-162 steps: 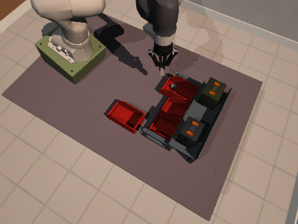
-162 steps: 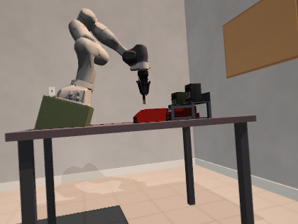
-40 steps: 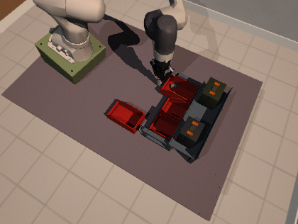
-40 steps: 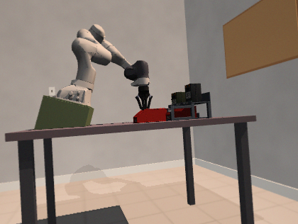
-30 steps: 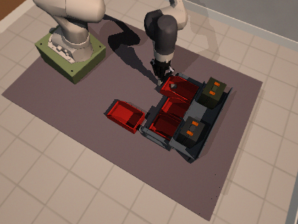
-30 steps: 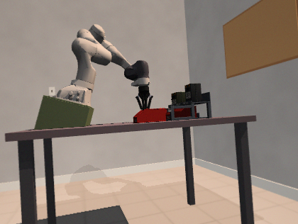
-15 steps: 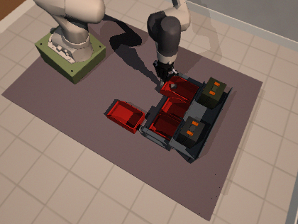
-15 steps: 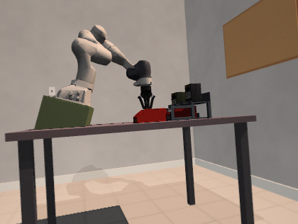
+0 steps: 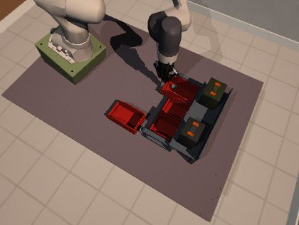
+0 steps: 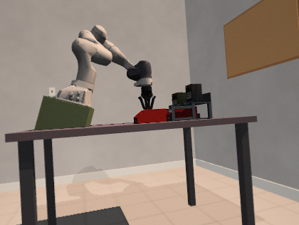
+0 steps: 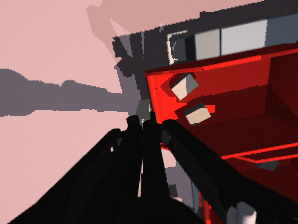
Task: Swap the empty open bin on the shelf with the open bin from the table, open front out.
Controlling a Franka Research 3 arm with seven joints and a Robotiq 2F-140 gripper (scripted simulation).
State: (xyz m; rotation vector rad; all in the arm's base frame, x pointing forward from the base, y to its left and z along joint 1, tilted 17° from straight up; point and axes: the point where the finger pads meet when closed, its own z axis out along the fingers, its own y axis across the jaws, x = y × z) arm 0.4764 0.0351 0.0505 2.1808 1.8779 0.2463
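Room: grey walls, tiled floor, a dark-legged table point(image 10: 107, 129) with a dull mauve top; your arm stands on a green block point(image 9: 93, 64) at one end.
Shelf: a grey shelf point(image 9: 180, 147) sits well apart from the block; two dark boxes point(image 9: 193, 132) with orange tabs stand on its upper board.
Bin with parts: a red bin point(image 9: 179, 90) holding two pale parts point(image 11: 182, 86) lies at the end of the shelf nearest the arm. It looks tilted, its front edge seemingly riding on the shelf's front lip; you cannot call it seated or level from these views.
Other bins on the shelf: two more red bins point(image 9: 167, 124) sit beside it, farther from the arm.
Empty bin: a red bin point(image 9: 125, 117) stands on the table top just in front of the shelf, on its base as far as the top view shows.
Gripper: the gripper point(image 11: 146, 125) points down at the front wall of the bin with parts. Its fingers are pressed together with nothing between them, so judge it to be pushing, not carrying.
Risk one: push high on the wall and the bin may tip, spilling its parts.
Risk two: push before the base clears the lip and the bin may jam or shove the whole shelf.
Risk three: a skewed push may nudge the neighbouring bin off level.
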